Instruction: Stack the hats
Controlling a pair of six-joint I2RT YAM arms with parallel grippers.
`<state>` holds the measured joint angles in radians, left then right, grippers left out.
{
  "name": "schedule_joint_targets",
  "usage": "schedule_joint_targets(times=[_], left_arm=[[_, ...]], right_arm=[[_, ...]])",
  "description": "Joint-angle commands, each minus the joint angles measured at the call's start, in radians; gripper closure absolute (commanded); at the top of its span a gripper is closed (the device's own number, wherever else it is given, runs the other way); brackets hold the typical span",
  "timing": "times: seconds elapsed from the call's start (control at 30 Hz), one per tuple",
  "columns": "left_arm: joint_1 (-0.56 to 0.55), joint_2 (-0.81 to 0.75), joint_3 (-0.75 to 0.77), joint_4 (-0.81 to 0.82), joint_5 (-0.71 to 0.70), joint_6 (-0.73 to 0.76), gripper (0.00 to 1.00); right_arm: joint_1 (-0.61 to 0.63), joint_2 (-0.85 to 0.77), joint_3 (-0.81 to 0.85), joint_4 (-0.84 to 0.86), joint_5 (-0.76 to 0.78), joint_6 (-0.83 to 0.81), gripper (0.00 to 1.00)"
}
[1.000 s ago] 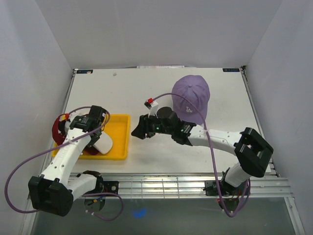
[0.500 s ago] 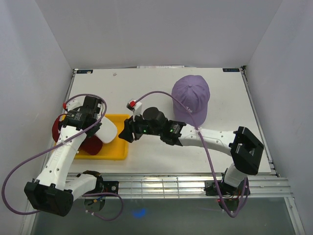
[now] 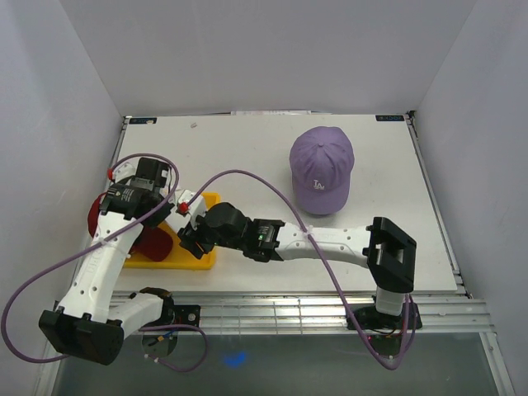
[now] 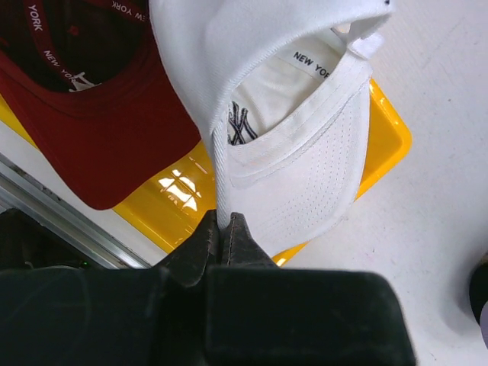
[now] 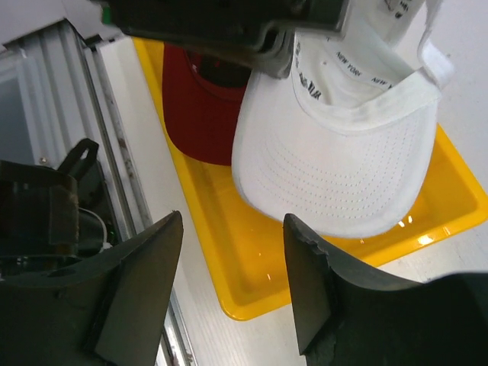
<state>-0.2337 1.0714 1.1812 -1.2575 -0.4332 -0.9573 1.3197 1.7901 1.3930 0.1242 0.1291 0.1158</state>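
top view: the purple cap (image 3: 322, 169) sits upper right, likely the stack's base. left wrist: your left hand (image 4: 225, 229) is clenched on the white cap's (image 4: 290, 152) edge, holding it over the tray (image 4: 385, 141). right wrist: your right hand (image 5: 229, 236) gapes below its brim, ready to take it.

A purple fabric baseball cap (image 3: 322, 169) sits crown-up near the table's (image 3: 231, 148) far-right corner. At the near-left corner a white NY fabric cap (image 4: 305, 152) hangs lifted, underside showing, beside an upturned red fabric cap (image 4: 91, 137).

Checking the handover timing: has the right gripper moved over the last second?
Yes. The right gripper moved left, away from the purple cap, and is now over the near right part of the yellow tray.
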Motion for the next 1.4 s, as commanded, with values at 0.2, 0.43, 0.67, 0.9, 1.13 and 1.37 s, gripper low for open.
schedule_joint_targets(times=[0.2, 0.43, 0.67, 0.9, 1.13, 1.37], left_arm=[[0.002, -0.042, 0.1, -0.002, 0.05, 0.028, 1.0], [0.002, -0.059, 0.112, -0.008, 0.088, 0.026, 1.0], [0.001, -0.079, 0.124, -0.017, 0.109, 0.026, 1.0], [0.002, -0.085, 0.143, -0.026, 0.129, 0.035, 1.0], [0.002, -0.1, 0.136, -0.026, 0.157, 0.04, 1.0], [0.002, -0.103, 0.158, -0.014, 0.2, 0.064, 1.0]], right_arm=[[0.021, 0.055, 0.084, 0.002, 0.128, -0.111, 0.36], [0.045, 0.084, 0.106, 0.026, 0.216, -0.165, 0.35], [0.061, 0.121, 0.144, 0.022, 0.262, -0.211, 0.36], [0.062, 0.146, 0.164, 0.028, 0.309, -0.261, 0.38], [0.064, 0.147, 0.185, 0.049, 0.356, -0.307, 0.42], [0.064, 0.147, 0.196, 0.058, 0.376, -0.338, 0.7]])
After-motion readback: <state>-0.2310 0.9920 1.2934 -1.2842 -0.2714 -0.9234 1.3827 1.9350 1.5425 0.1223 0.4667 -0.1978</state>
